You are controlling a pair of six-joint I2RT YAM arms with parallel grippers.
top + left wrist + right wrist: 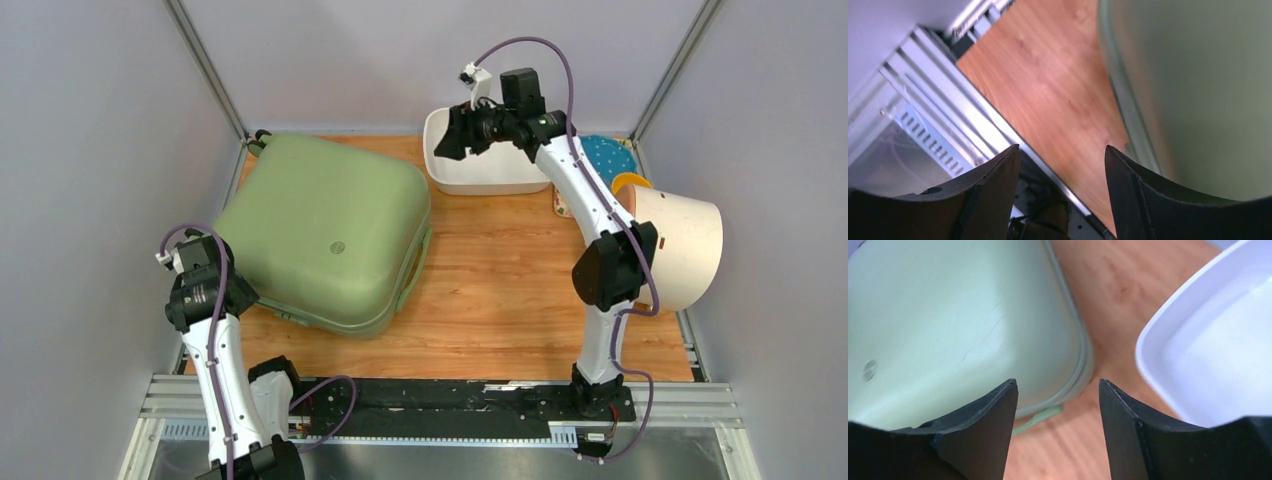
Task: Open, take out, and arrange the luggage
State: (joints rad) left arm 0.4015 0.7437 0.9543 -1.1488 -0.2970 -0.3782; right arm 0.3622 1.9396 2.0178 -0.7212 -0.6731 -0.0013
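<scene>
On table (500,290), left half: luggage (325,235), shut, lying flat. Left gripper (1062,150) beside its near-left edge, fingers (983,195) spread, empty. Right gripper (1058,385) over tub (440,172) rim, fingers (983,435) spread, empty. Advice: locate the zip pull on the seam (1128,115); steady the shell with one gripper, draw with the other.

1. The suitcase (325,235) is plain sage green, with black wheels (261,139) at its far left corner.
2. The table (500,290) shows orange-brown wood grain.
3. The tub (485,181) is white.
4. The cylinder (685,245) on the right is cream, with an orange far end.
5. A far-right item (610,155) is teal with pale dots.
6. The left arm (225,380) and right arm (585,190) are white with black joints and purple cables.
</scene>
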